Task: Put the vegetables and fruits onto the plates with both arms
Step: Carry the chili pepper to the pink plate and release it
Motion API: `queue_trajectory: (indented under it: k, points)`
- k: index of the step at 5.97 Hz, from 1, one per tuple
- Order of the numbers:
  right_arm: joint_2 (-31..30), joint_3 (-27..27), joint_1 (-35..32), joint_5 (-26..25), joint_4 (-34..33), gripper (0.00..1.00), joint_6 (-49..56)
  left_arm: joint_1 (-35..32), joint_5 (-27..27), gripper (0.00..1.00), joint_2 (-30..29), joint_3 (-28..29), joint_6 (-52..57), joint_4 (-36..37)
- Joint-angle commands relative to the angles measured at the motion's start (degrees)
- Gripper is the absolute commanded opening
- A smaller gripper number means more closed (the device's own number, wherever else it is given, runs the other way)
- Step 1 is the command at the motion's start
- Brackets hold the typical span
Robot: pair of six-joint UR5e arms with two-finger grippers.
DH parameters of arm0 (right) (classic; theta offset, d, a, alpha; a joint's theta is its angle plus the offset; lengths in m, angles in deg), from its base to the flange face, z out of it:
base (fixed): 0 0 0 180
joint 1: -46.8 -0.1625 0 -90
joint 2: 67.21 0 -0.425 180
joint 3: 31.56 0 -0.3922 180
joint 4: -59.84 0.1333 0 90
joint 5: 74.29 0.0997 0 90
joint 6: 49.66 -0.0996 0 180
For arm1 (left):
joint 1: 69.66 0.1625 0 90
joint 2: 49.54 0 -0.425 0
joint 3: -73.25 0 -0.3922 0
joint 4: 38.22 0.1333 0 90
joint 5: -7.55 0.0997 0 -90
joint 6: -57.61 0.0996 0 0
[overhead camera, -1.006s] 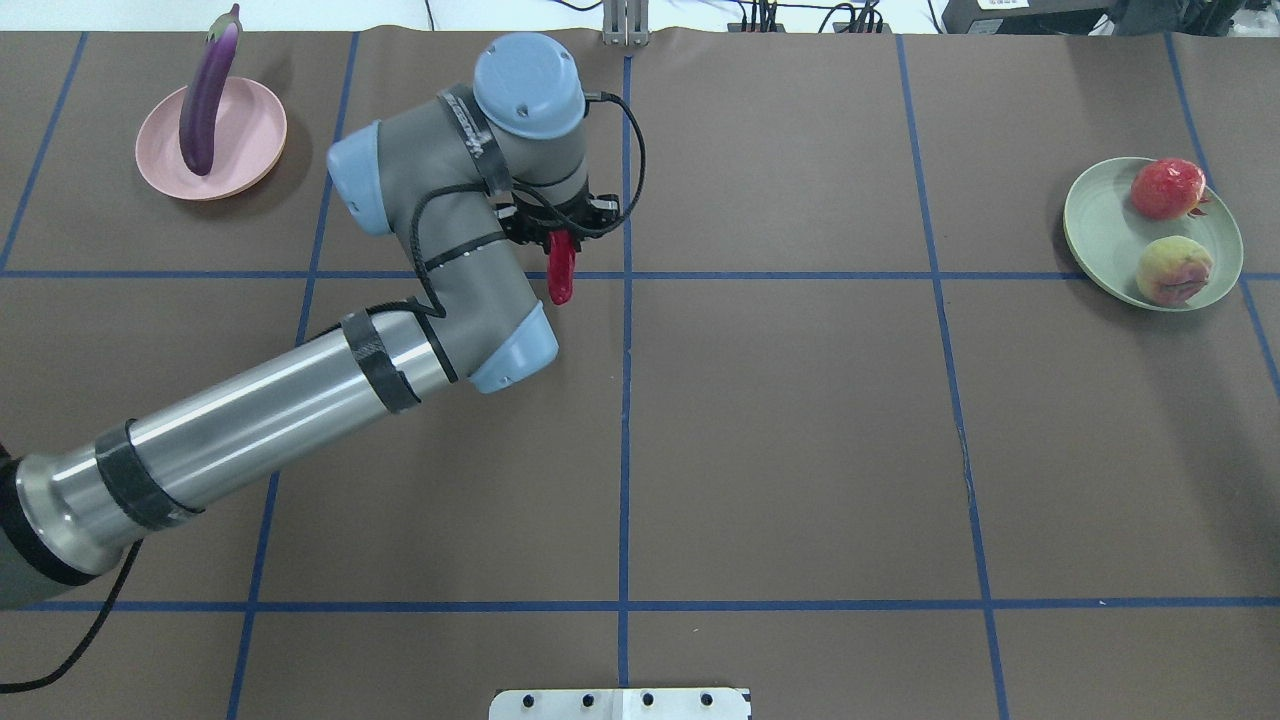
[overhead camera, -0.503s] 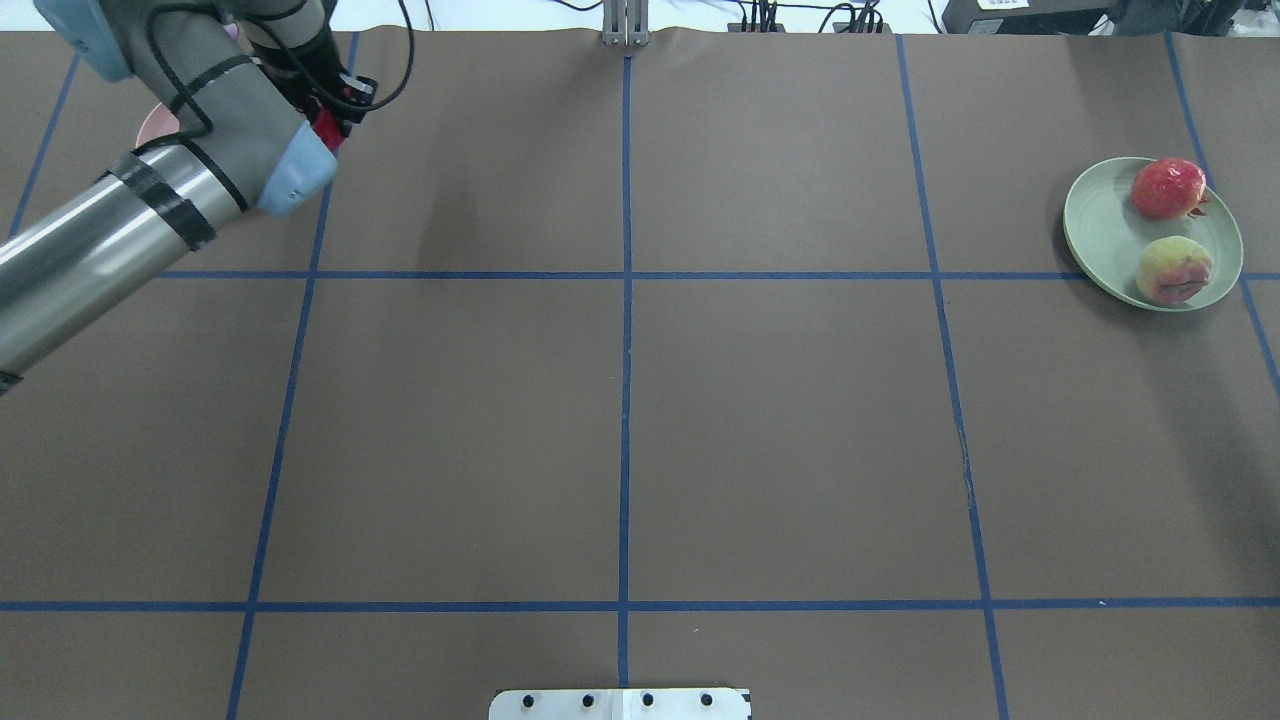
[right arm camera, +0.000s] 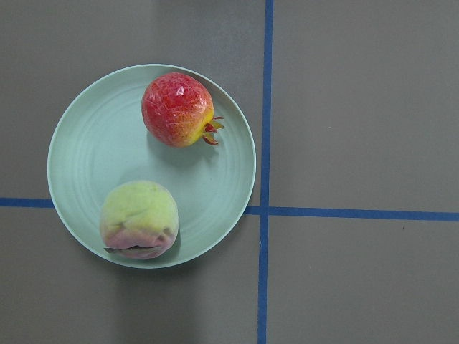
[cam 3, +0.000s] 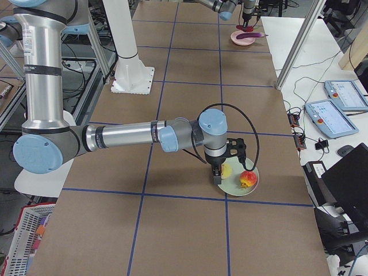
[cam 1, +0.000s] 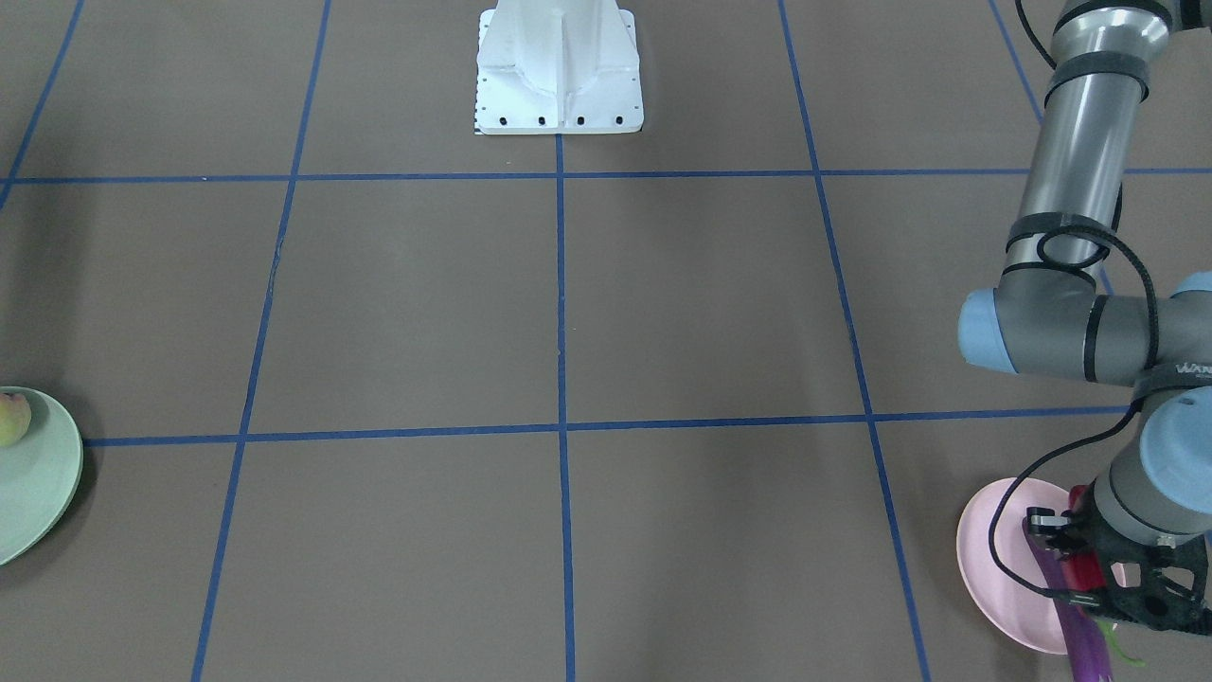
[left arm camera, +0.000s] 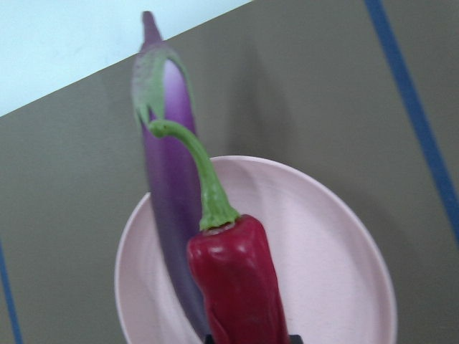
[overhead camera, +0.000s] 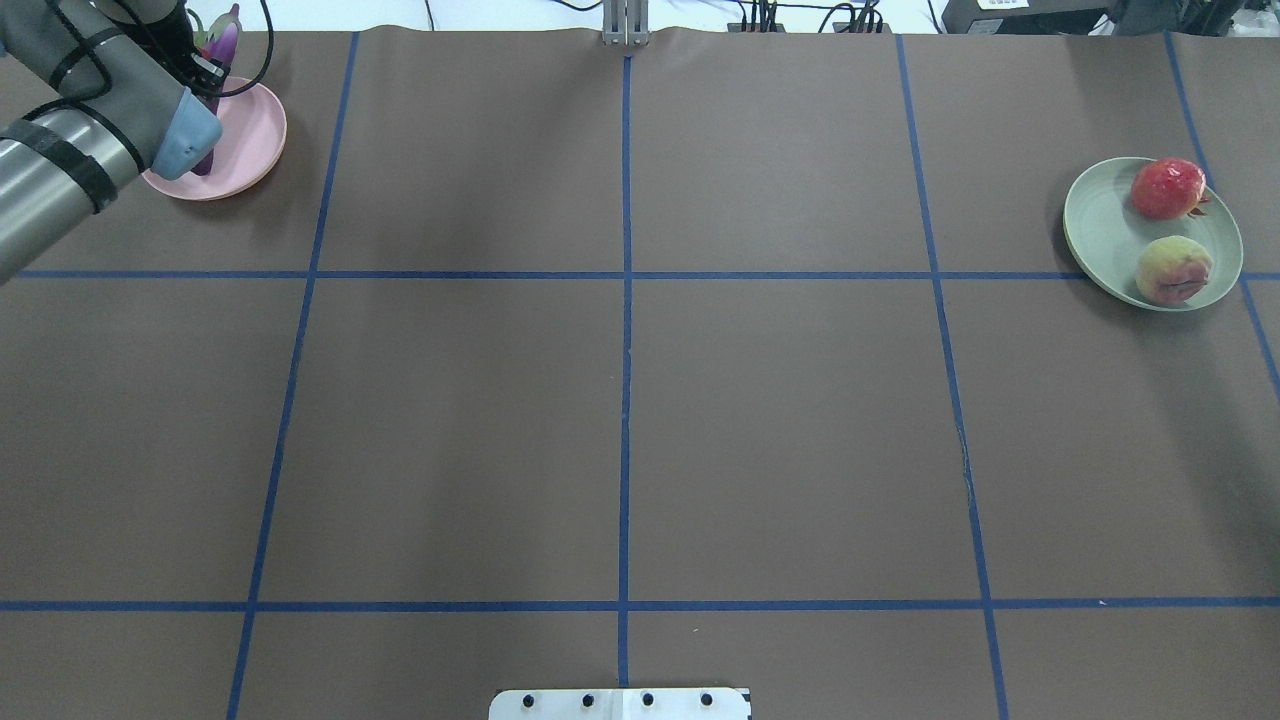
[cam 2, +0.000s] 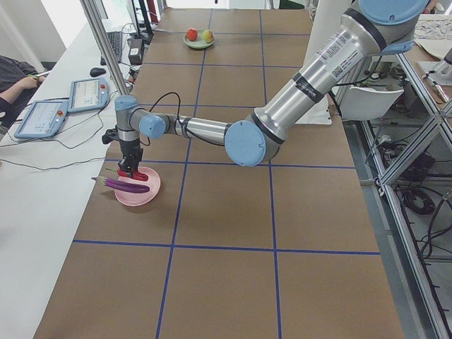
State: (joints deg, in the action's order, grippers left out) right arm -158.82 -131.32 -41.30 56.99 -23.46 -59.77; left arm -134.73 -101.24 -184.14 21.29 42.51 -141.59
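Note:
My left gripper [cam 1: 1089, 571] is opening around the red chili pepper [left arm camera: 237, 279] just above the pink plate [left arm camera: 323, 272]. The purple eggplant [left arm camera: 168, 179] lies across that plate beside the chili, its green calyx past the far rim. In the overhead view the left arm covers part of the pink plate [overhead camera: 250, 140]. The mint green plate [right arm camera: 86, 143] holds the pomegranate [right arm camera: 177, 109] and the peach [right arm camera: 138, 218]. The right gripper [cam 3: 217, 174] hangs over that plate in the exterior right view only; I cannot tell if it is open.
The white pedestal [cam 1: 559, 66] stands at the robot's side of the brown table with blue grid lines. A metal post [cam 2: 106, 49] and tablets [cam 2: 63, 106] stand on the bench past the pink plate's end.
My left arm has swung from the table's middle to its far left corner with the chili in its grip, and now its gripper is opening over the pink plate. The fruits have not moved.

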Motion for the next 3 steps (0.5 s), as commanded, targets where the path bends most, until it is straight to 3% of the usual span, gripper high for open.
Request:
queue_trajectory:
  k: [1, 2, 3]
  points:
    - [-0.06, -0.09, 0.03, 0.11, 0.07, 1.0, -0.17, -0.15, 0.69, 1.0, 1.0, -3.38, 0.07, -0.09]
    - [-0.06, 0.0, 0.03, 0.11, 0.07, 1.0, -0.18, -0.67, -4.71, 1.0, 4.84, -8.28, 0.5, 0.18]
    - [0.03, -0.09, 0.03, 0.11, 0.07, 1.0, -0.26, -2.94, -9.98, 1.0, 6.53, -9.55, 1.81, 0.1]
